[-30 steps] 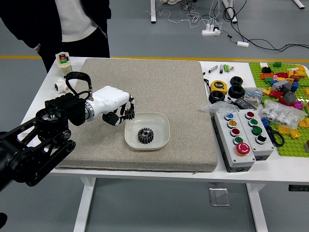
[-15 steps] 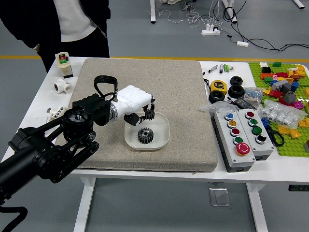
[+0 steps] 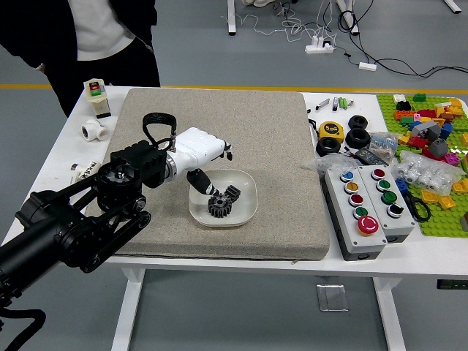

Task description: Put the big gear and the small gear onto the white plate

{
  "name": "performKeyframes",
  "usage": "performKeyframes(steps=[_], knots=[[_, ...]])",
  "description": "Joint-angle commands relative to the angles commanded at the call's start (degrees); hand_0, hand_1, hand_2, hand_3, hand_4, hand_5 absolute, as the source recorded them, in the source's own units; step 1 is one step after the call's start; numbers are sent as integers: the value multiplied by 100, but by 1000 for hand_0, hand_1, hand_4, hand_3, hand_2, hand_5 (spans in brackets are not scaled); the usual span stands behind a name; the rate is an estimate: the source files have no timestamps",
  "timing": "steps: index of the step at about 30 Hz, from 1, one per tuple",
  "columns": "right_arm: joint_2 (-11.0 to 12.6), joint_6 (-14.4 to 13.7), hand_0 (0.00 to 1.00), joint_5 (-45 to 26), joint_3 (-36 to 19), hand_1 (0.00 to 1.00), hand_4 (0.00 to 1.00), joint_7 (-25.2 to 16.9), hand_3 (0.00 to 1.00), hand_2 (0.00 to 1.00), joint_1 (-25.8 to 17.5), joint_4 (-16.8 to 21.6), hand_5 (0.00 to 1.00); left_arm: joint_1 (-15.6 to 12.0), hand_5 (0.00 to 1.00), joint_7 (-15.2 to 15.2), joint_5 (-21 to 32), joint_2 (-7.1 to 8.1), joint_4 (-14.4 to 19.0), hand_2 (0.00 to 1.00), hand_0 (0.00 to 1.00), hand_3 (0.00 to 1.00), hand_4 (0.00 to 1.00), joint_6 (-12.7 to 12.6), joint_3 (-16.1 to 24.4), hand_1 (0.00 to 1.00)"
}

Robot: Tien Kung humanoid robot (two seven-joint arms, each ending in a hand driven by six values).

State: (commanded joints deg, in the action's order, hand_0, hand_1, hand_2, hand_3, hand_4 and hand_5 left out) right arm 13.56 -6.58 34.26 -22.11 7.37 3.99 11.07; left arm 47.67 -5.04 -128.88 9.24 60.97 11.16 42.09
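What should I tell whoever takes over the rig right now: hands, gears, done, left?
Left hand: over the plate's left side, fingers open, holding nothing. One fingertip is right by the gears; I can't tell if it touches them.
Right hand: not in view.
Gears: both on the white plate. The big gear is near the middle; the small gear sits at its upper right, seemingly tilted against it.
Done: both gears are on the plate.
Left: probably just drawing the left hand away, gently, so it doesn't nudge the small gear.
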Motion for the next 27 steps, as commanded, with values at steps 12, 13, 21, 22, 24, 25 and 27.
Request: performKeyframes(steps=[12,13,21,22,24,25,27], knots=[[-5,-15,675,47,-30,712,841,6,666,783,-8,-3,740,-211,418,184,590,16,-41,664,376,626,935,-1213,513,597],[-6,-19,675,54,-36,712,841,7,666,783,-9,-4,740,-279,418,178,805,3,-67,664,376,626,935,-1367,660,597],[-16,-29,674,120,-85,711,842,8,666,781,-22,-13,740,-797,407,324,2557,56,-177,603,362,592,857,-2263,1381,573],[-18,-30,674,123,-88,710,841,9,664,781,-24,-12,740,-846,386,347,2743,69,-187,582,354,588,801,-2283,1450,544],[-22,-34,674,119,-78,710,841,10,664,781,-27,-13,740,-978,386,373,3265,137,-187,582,354,588,801,-2303,1621,544],[-25,-38,674,135,-90,710,841,11,664,781,-29,-12,740,-1068,386,389,3488,210,-166,582,354,588,801,-2303,1704,544],[-30,-45,674,136,-94,710,841,10,664,781,-33,-12,740,-1204,386,426,4012,321,-108,582,354,588,801,-2306,1837,544]])
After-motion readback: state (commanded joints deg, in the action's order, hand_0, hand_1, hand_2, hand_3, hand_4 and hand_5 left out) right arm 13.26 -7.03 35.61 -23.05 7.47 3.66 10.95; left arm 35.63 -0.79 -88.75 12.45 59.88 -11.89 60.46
